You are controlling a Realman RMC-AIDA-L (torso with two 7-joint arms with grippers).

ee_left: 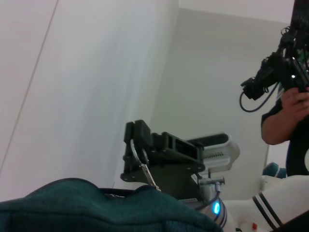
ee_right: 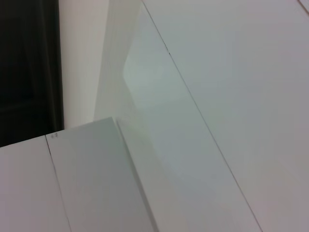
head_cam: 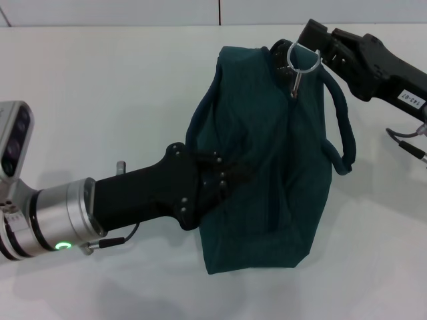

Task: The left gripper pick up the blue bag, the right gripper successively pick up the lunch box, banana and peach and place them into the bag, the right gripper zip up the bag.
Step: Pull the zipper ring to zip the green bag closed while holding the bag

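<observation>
- My left end effector comes in from the left edge of the head view and is clamped on a fold of the bag at its left flank, fingers buried in the cloth, so the bag is held — though its base looks to sit on the white counter, and I cannot tell if it is lifted clear.
- The bag fills the middle of the head view, long axis running from near me, low in the picture, up and away to the far right; the strap loops down its right side.
- The zip line follows that same axis along the top of the bag, and its metal pull ring sits at the far end, pointing away from me.
- My right end effector reaches in from the upper right corner and meets that far end — the ring lies right at its tip. It appears pinched on the ring, going by the left wrist view, where the ring hangs against the black fingers.
- Lunch box, banana and peach are nowhere in sight; I judge them inside already and the zip near its end, so the coming move turns on letting go of the ring while the left holds firm.
</observation>
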